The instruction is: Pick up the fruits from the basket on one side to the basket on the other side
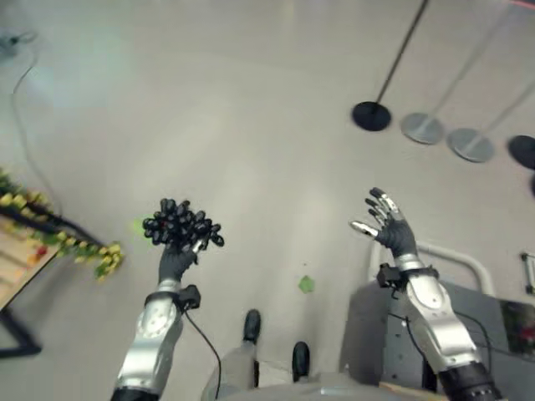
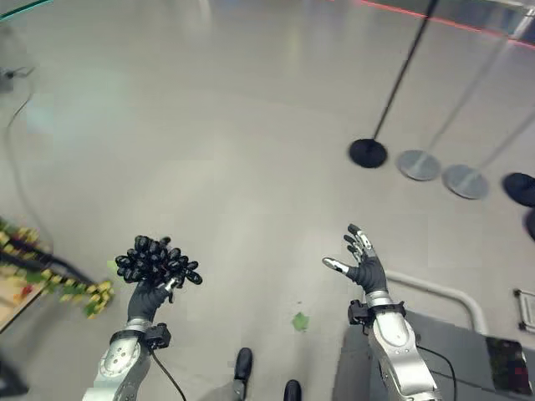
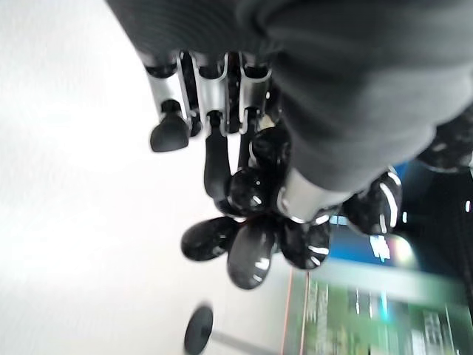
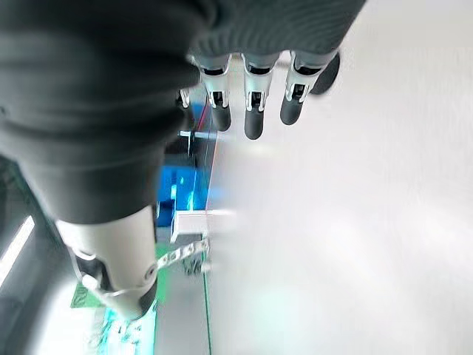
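While I carry the bunch of black grapes [image 1: 182, 224] across, my left hand [image 1: 174, 261] keeps it high, at about eight o'clock in the head view, with my fingers [image 3: 216, 157] and thumb curled round the bunch from below. I think I hold it from underneath like this so that the loose berries hang around my fingers and do not drop off; in the left wrist view several shiny berries bulge out past the fingertips. The bunch is in the air, well above the grey floor [image 1: 251, 100], and it touches nothing but my hand.

My right hand [image 1: 386, 224] is at about four o'clock, raised with the palm facing inward, its fingers [image 4: 253, 111] straight and spread apart, holding nothing. I judge it is kept free and away from the fruit only for balance.

At nine o'clock there is a wooden stand [image 1: 17, 259] with a garland of yellow and green leaves [image 1: 79, 244]. Round pole bases [image 1: 372, 115] stand at one to two o'clock, far from both hands. I cannot see any basket now, so I cannot tell how near the goal is; I judge that the carrying step is in hand.
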`<state>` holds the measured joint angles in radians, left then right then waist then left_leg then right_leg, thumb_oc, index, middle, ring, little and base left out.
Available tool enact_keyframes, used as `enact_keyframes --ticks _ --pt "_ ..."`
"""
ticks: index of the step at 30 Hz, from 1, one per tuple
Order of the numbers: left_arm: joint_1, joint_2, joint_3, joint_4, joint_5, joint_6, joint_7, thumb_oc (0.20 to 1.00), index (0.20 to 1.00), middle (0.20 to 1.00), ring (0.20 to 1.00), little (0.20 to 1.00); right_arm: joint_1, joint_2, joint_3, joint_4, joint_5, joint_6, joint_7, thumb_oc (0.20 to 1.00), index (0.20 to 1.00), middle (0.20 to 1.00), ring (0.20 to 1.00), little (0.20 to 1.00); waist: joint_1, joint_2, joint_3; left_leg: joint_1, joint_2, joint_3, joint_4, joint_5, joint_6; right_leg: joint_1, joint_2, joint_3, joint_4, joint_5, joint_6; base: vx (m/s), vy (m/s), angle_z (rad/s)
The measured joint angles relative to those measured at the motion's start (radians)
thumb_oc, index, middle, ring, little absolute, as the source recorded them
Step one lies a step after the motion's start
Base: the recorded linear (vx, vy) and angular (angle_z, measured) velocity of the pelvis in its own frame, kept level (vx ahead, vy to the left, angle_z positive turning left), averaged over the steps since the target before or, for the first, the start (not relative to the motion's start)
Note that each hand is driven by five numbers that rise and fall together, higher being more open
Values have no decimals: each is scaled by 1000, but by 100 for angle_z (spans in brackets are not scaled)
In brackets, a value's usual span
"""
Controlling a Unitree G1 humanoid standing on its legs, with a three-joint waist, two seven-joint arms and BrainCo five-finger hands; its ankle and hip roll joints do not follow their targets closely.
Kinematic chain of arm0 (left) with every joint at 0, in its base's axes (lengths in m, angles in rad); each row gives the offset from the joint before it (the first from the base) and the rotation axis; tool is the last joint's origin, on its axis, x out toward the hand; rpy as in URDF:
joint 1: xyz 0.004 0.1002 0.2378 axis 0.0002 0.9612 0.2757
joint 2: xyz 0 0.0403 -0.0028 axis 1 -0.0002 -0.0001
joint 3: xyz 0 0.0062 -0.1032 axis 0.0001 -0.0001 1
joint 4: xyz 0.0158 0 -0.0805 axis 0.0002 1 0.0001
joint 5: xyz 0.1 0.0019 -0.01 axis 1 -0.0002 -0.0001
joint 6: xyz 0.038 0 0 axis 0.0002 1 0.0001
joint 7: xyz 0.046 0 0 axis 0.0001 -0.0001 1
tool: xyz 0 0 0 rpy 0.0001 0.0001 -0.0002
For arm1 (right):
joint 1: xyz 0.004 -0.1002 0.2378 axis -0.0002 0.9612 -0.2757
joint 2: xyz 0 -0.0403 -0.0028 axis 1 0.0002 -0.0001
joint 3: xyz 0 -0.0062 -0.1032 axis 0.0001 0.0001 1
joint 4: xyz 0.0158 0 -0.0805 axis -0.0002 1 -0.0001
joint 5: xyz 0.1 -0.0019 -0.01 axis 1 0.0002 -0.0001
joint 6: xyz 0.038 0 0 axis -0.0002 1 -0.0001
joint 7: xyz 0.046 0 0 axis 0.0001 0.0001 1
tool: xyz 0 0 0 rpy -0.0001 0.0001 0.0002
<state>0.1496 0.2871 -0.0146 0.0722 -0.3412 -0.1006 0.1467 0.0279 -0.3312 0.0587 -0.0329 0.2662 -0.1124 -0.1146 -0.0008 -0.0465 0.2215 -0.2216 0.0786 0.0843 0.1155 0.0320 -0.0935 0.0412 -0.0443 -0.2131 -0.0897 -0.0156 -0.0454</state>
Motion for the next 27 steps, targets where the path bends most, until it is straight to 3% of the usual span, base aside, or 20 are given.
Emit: enact_keyframes --ticks 2,4,5,7,8,9,11,13,15,16,17,18,19,20,22,23,24,25,26,27 --pt "11 -12 -5 -7 -8 -1 -2 200 200 200 200 200 20 -6 -30 1 0 -1 -4 1000 1000 1000 1000 1000 -10 4 0 41 58 55 -8 2 -2 32 -28 -50 2 -19 29 -8 162 102" --pt "14 -14 -4 -13 -9 -1 -8 200 200 200 200 200 23 -6 -41 -3 0 -1 -4 1000 1000 1000 1000 1000 -12 16 1 59 59 98 -22 13 10 47 -39 -81 1 -28 55 37 179 67" --pt "19 -24 -8 -16 -8 -1 -22 200 200 200 200 200 46 2 -62 -6 0 -2 -5 1000 1000 1000 1000 1000 -17 52 -7 90 57 113 -78 43 18 67 -32 -111 4 -30 70 53 197 85" --pt "15 -19 -7 -44 -8 -1 -25 200 200 200 200 200 63 16 -52 -6 0 0 -3 1000 1000 1000 1000 1000 -11 45 -6 128 30 85 -166 62 12 61 -53 -127 40 -33 80 78 185 79" --pt "16 -12 -7 -55 -8 -1 -24 200 200 200 200 200 65 21 -39 -5 0 0 4 1000 1000 1000 1000 1000 2 50 -4 142 24 69 -195 73 31 19 -74 -129 112 -65 117 70 191 51" --pt "17 -3 -8 -55 -7 0 -26 200 200 200 200 200 65 25 -36 -7 0 0 5 1000 1000 1000 1000 1000 9 47 -5 143 17 61 -193 69 39 23 -77 -132 79 -63 127 58 190 49" --pt "19 51 -1 -69 -4 0 -28 200 200 200 200 200 64 45 -36 -6 0 0 10 1000 1000 1000 1000 1000 18 -2 -28 141 -47 12 -195 65 61 45 -138 -162 68 12 164 44 174 91" --pt "12 75 -1 -83 -2 0 -28 200 200 200 200 200 57 44 -33 -7 0 0 14 1000 1000 1000 1000 1000 41 -2 -28 142 -51 -6 -195 64 69 36 -145 -174 119 9 170 70 203 69" --pt "13 80 -1 -89 3 0 -27 200 200 200 200 200 45 41 -29 -4 -1 2 16 1000 1000 1000 1000 1000 44 13 -20 143 -51 -12 -181 64 90 1 -175 -182 276 -13 189 117 241 77" --pt "12 75 -3 -84 4 -1 -25 200 200 200 200 200 46 43 -25 -4 -1 1 18 1000 1000 1000 1000 1000 40 35 -5 160 -61 -59 -175 43 118 -87 -194 -126 514 -20 178 120 135 79" --pt "14 75 -9 -80 4 0 -21 200 200 200 200 200 47 47 -19 -1 -1 1 16 1000 1000 1000 1000 1000 25 45 -2 159 -56 -94 -166 43 115 -118 -171 -55 558 -48 178 54 58 123" --pt "11 76 -10 -81 4 0 -20 200 200 200 200 200 54 45 -2 -3 -1 0 21 1000 1000 1000 1000 1000 -3 63 1 153 -41 -146 -160 43 126 -144 -114 49 541 -99 185 166 62 119" --pt "16 85 -6 -86 5 -1 -20 200 200 200 200 200 57 45 3 -2 -1 2 24 1000 1000 1000 1000 1000 -4 62 0 153 -38 -127 -166 47 126 -161 -111 48 526 -97 184 245 78 131" --pt "28 83 2 -86 4 -1 -16 200 200 200 200 200 43 41 4 -1 -1 3 24 1000 1000 1000 1000 1000 2 56 0 143 -54 -161 -153 40 136 -235 -63 113 504 -120 175 348 70 84" --pt "24 73 2 -84 4 -1 -17 200 200 200 200 200 42 39 7 -4 -1 1 21 1000 1000 1000 1000 1000 -31 77 5 111 -57 -270 -127 32 128 -262 77 263 358 -132 163 257 -25 159" --pt "20 73 -6 -76 4 -1 -23 200 200 200 200 200 50 38 10 -3 -1 2 21 1000 1000 1000 1000 1000 -35 68 3 110 -81 -329 -123 35 123 -259 107 348 305 -131 163 154 -57 191" --pt "23 71 -7 -73 4 -1 -27 200 200 200 200 200 58 38 10 -2 -1 2 25 1000 1000 1000 1000 1000 -38 51 -3 117 -100 -348 -123 41 119 -255 109 384 275 -115 147 85 -119 163" --pt "51 80 0 -78 4 -1 -31 200 200 200 200 200 77 40 13 2 -1 3 30 1000 1000 1000 1000 1000 -18 13 -21 151 -145 -311 -151 50 110 -258 65 334 249 -30 90 139 -172 144" --pt "69 69 6 -75 3 -1 -31 200 200 200 200 200 75 38 13 10 -2 3 34 1000 1000 1000 1000 1000 -5 8 -27 164 -149 -300 -158 50 109 -249 41 300 265 22 46 225 -197 132" --pt "103 41 5 -83 -8 -2 -28 200 200 200 200 200 65 22 17 36 -2 4 37 1000 1000 1000 1000 1000 5 42 -45 176 -136 -295 -161 38 94 -221 48 263 220 22 52 179 -114 68"
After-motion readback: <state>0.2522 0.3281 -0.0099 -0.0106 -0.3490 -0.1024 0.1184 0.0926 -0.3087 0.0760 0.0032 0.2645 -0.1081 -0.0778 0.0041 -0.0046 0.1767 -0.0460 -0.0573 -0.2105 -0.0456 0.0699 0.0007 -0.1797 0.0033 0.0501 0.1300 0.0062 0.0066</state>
